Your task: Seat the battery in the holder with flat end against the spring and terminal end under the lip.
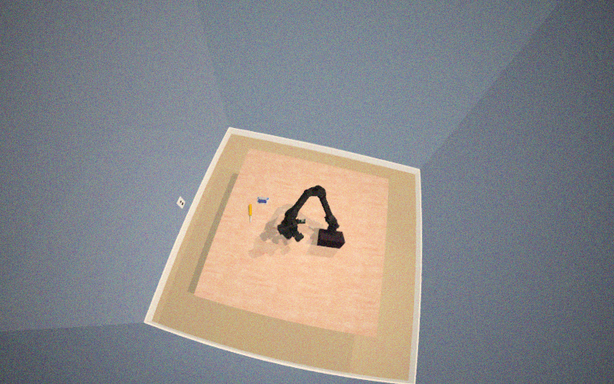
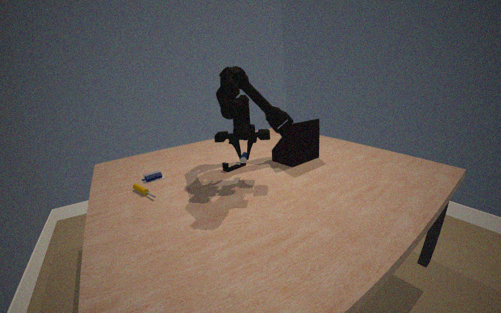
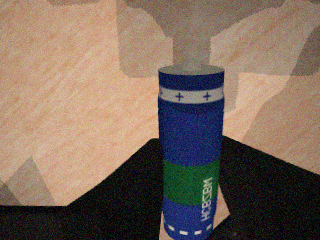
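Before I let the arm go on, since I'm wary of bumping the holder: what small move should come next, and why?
Probably a small sideways shift over the black battery holder, without lowering yet: the jaws grip the blue battery with a green band, which appears tilted near the holder's one end, not lying in it.
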### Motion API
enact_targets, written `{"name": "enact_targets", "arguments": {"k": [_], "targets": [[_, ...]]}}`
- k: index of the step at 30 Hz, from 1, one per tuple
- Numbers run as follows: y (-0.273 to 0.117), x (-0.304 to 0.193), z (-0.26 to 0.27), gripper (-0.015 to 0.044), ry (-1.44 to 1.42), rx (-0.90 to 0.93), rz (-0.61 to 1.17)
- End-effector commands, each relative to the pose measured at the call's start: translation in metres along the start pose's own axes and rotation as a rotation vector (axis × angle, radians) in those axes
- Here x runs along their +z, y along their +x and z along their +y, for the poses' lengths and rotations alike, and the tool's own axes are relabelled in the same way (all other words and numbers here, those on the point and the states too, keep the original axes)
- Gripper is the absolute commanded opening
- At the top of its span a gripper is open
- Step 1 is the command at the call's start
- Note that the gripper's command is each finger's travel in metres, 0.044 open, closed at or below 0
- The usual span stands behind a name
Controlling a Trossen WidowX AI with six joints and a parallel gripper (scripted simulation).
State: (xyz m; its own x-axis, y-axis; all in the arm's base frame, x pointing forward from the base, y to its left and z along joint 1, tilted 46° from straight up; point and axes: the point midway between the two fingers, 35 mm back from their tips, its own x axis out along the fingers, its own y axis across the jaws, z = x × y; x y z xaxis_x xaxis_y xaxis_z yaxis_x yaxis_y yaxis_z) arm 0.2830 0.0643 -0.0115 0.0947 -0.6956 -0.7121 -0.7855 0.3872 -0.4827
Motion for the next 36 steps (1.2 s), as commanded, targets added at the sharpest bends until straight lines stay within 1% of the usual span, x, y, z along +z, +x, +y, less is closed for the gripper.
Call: {"name": "enact_targets", "arguments": {"k": [1,10,17,22,36], "targets": [[-0.002,-0.022,-0.014,0.0072,0.126,-0.001,0.009],[-0.009,-0.076,-0.044,0.0072,0.458,-0.003,0.011],[-0.011,-0.115,-0.057,0.0072,0.690,-0.001,0.014],[-0.009,-0.116,-0.057,0.0072,0.696,0.000,0.006],[0.018,-0.110,-0.059,0.0072,0.684,-0.030,-0.158]]}}
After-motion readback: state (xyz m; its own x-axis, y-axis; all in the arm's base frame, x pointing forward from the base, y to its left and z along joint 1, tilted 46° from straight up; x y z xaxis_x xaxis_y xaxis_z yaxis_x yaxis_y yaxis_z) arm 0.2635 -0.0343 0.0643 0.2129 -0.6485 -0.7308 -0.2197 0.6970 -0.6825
